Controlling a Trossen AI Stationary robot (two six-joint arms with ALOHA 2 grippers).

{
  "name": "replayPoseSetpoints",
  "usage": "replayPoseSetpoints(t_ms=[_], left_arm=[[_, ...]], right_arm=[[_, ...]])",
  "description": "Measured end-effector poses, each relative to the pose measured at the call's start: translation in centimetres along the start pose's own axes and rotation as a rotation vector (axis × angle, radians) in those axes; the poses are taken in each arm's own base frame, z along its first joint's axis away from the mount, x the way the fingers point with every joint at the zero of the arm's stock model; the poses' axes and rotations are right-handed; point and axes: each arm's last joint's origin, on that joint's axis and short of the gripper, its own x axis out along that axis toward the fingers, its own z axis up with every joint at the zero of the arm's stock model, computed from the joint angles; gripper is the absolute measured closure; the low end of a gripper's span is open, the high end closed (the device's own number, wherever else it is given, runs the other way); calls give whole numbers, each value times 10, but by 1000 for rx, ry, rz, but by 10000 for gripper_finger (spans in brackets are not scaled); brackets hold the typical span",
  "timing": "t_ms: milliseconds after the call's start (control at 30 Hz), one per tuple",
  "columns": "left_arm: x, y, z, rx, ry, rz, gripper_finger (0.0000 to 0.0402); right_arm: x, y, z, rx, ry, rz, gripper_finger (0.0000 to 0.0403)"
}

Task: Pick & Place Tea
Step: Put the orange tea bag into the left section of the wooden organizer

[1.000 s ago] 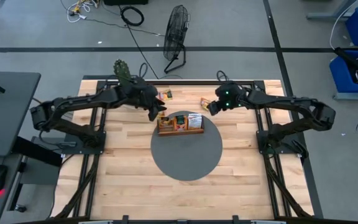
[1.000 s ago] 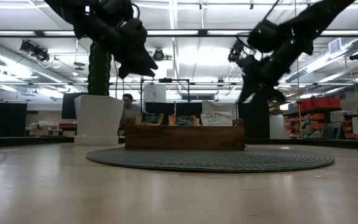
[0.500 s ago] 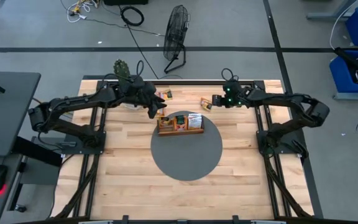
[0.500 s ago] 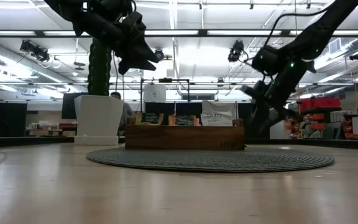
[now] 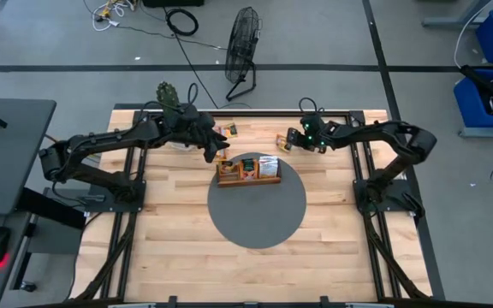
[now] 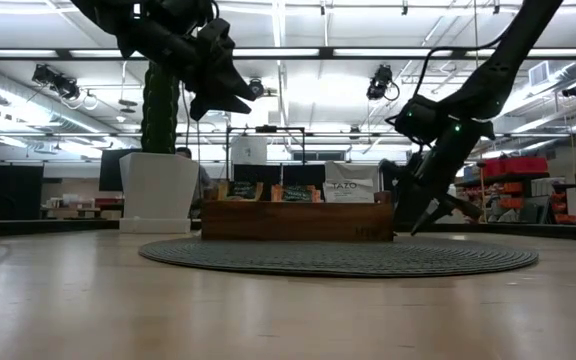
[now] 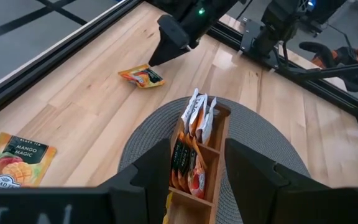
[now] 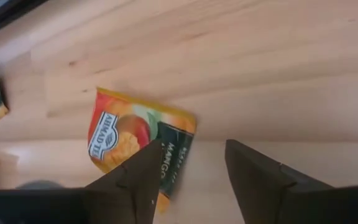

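The right gripper (image 8: 188, 180), jaws apart, hung over a flat, glossy mango sachet (image 8: 143, 144) lying on pale wood; the left gripper (image 7: 197, 180), jaws apart, hung above the slotted wooden tray (image 7: 218, 163).

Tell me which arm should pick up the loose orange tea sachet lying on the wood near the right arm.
Right. Its pincer is open directly over that orange sachet, low near the table. The left pincer hovers open above the wooden tray, farther from it.
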Motion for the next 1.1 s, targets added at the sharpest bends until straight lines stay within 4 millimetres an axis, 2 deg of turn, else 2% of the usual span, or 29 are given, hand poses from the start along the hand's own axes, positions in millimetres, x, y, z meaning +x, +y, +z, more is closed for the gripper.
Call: replayPoseSetpoints(t_ms=[433,667,967,1100], left_arm=[[0,0,0,-3,0,-1,246],[0,0,0,-2,0,-1,246],[0,0,0,2,0,0,246],[0,0,0,5,-1,0,246]], right_arm=[[7,-1,7,11,-95,-25,225],[8,0,7,-65,-48,8,243],[9,2,5,-17,25,67,256],[9,2,5,-27,30,64,276]])
